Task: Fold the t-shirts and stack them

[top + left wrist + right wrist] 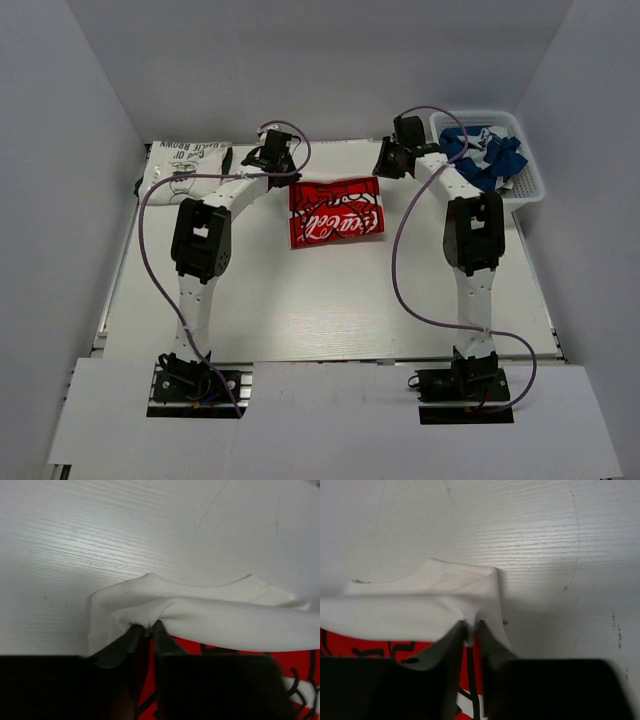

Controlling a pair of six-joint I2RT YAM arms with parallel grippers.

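The white t-shirt with the red graphic [335,212] lies folded at the table's middle back. My left gripper [281,172] is shut on its far left corner; the white cloth [200,615] bunches between the fingers. My right gripper [388,165] is shut on its far right corner, with white cloth [435,600] pinched. The white t-shirt with green print [185,163] lies folded at the far left. The royal blue t-shirt [482,153] is crumpled in the white mesh basket [530,185] at the far right.
White walls close in the table on the left, back and right. The arms' purple cables loop over the table beside each arm. The basket stands right of the right arm's forearm.
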